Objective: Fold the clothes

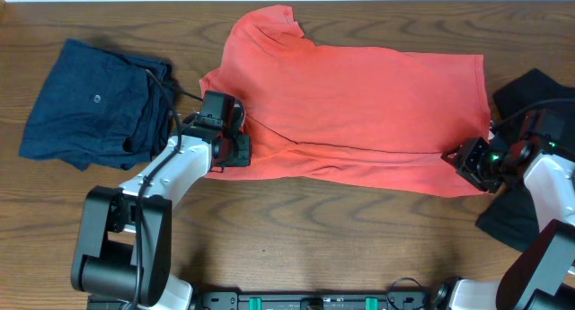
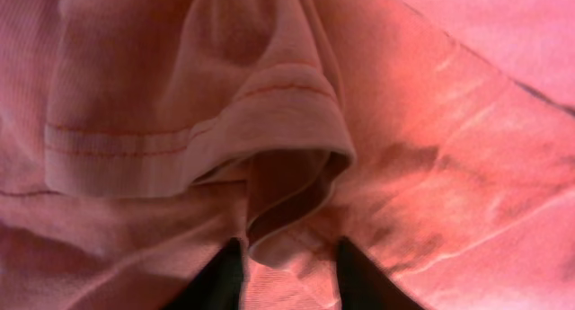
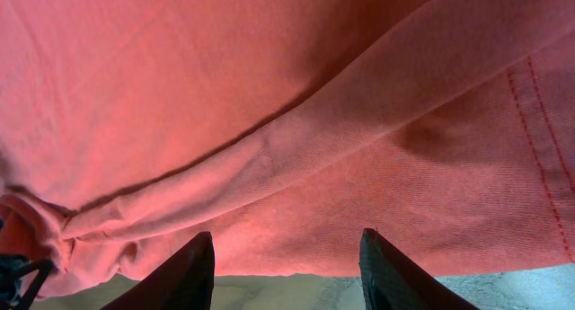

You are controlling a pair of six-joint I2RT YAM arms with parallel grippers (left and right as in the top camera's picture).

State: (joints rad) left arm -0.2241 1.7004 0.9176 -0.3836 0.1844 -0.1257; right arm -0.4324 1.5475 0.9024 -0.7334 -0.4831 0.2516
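The left gripper (image 2: 286, 272) is seen at the left edge of the coral-red T-shirt (image 1: 359, 112), at the side where a short sleeve is folded over. In the left wrist view its two dark fingers (image 2: 218, 281) are set a little apart, and a soft fold of the cloth comes down into the gap between them. Whether the cloth is really pinched there cannot be told.

The right gripper (image 3: 287, 270) is placed at the lower right corner of the same shirt. Its fingers (image 3: 182, 276) are about half open, the hem of the shirt lies just in front of them, and nothing is held.

The T-shirt is laid across the middle of the wooden table (image 1: 314, 229), partly folded, with a long crease running along it. No lettering can be seen on the side that is turned up.

A navy-blue garment (image 1: 90, 103) is lying crumpled at the left of the table, apart from the shirt. A black garment (image 1: 530, 94) is lying at the right edge, just beside the shirt and partly under the right arm.
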